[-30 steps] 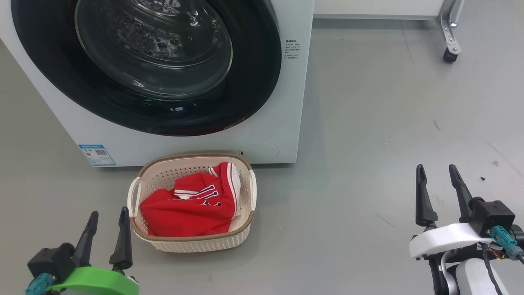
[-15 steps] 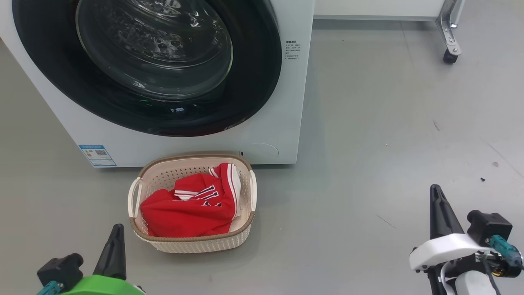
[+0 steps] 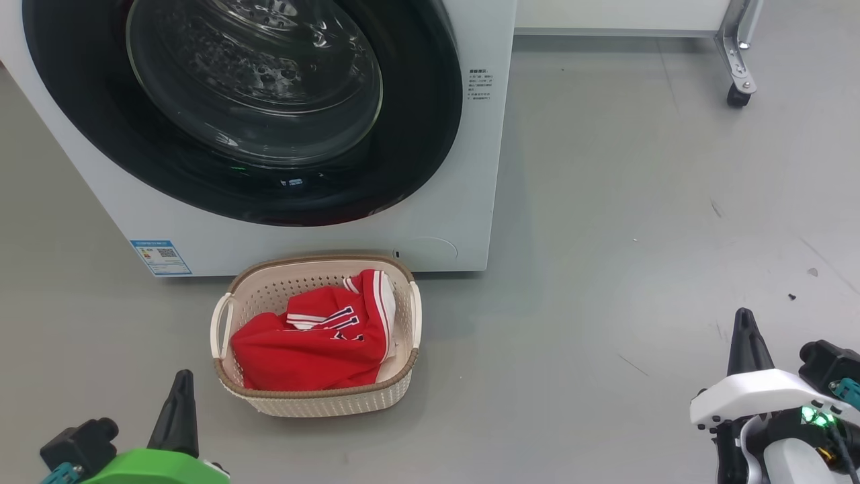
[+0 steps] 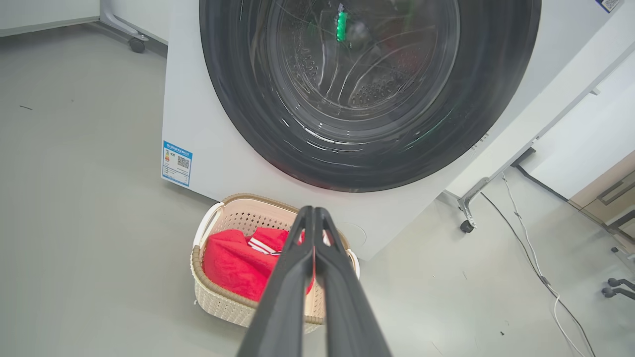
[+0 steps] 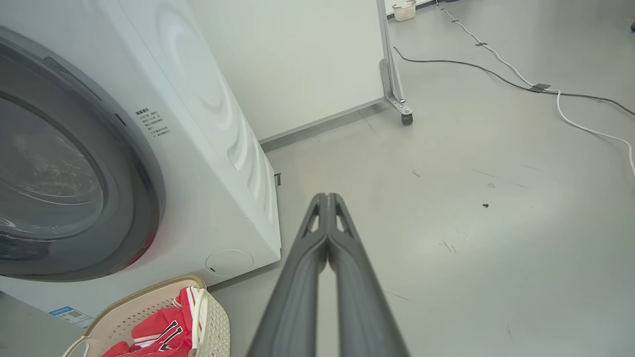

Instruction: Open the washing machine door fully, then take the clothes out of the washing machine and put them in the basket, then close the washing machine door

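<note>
Head view: 1 basket (image 3: 322,403), long axis parallel to the washing machine (image 3: 437,222) front, holds red clothes (image 3: 302,349); washing machine door (image 3: 416,134) closed; left gripper (image 3: 180,380) and right gripper (image 3: 742,317) pinched together, empty.

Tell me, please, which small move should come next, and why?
Probably only backing away: the round, black-rimmed glass washing machine door looks closed, the red striped jersey clothes lie in the cream perforated plastic basket, and the left gripper and right gripper are shut, holding nothing.
</note>
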You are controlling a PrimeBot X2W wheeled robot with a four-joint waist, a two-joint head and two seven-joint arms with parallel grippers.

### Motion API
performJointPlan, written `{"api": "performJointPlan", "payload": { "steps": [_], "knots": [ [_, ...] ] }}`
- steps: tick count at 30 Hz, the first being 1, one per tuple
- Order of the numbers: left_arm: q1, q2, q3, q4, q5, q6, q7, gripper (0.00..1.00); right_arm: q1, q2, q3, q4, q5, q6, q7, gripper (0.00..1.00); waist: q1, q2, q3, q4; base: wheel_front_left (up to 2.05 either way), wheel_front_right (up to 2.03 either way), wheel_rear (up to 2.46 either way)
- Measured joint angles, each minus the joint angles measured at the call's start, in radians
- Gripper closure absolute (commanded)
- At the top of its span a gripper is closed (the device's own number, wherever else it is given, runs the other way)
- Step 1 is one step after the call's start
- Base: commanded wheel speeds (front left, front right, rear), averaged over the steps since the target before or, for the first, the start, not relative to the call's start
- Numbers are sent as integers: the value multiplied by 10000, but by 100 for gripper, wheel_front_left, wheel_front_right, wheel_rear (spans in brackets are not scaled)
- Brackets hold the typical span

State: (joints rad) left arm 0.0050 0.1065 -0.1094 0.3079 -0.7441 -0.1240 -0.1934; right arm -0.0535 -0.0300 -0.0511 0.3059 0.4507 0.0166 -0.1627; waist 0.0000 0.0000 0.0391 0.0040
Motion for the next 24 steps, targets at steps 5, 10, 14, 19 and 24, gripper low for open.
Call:
{"api": "performJointPlan", "payload": {
  "steps": [5, 10, 14, 19, 24],
  "knots": [
    [-2, -10, 90, -6, -426, 0, 150, 100, -2, 0, -77, 25, 520, 29, 199, 100, 0, 0, -19, -5, 0, 0, 0],
    [-6, -40, 148, -12, -878, 0, 267, 100, -9, 0, -138, 38, 1043, 88, 395, 100, 0, 0, -37, -10, 0, 0, 0],
    [-10, -63, 211, -19, -1152, 0, 410, 100, -12, 0, -194, 59, 1436, 125, 529, 100, 0, 0, -52, -13, 0, 0, 0],
    [-16, -165, 355, -33, -1659, 0, 602, 100, -25, -2, -288, 67, 2090, 174, 709, 100, 0, 0, -73, -17, 0, 0, 0],
    [-35, -198, 428, -42, -2107, 0, 704, 100, -45, -2, -343, 67, 2625, 253, 874, 100, 0, 0, -91, -20, 0, 0, 0]
  ]
}}
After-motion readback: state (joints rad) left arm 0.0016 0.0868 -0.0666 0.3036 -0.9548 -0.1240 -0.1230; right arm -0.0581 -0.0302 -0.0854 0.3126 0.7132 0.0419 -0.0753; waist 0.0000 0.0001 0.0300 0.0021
